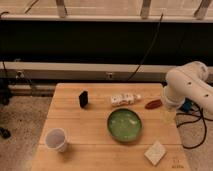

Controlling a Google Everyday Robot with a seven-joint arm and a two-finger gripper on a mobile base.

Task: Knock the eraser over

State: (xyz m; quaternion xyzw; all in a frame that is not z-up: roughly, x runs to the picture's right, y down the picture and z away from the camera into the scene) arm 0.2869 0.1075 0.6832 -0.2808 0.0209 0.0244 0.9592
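Observation:
The eraser is a small black block with rounded corners. It stands upright on the far left part of the wooden table. My white arm reaches in from the right. My gripper hangs below it over the table's right edge, far to the right of the eraser and apart from it.
A white cup stands at the front left. A green bowl sits in the middle. A white bottle lies on its side behind the bowl, with a reddish-brown object to its right. A pale square sponge-like block lies at the front right.

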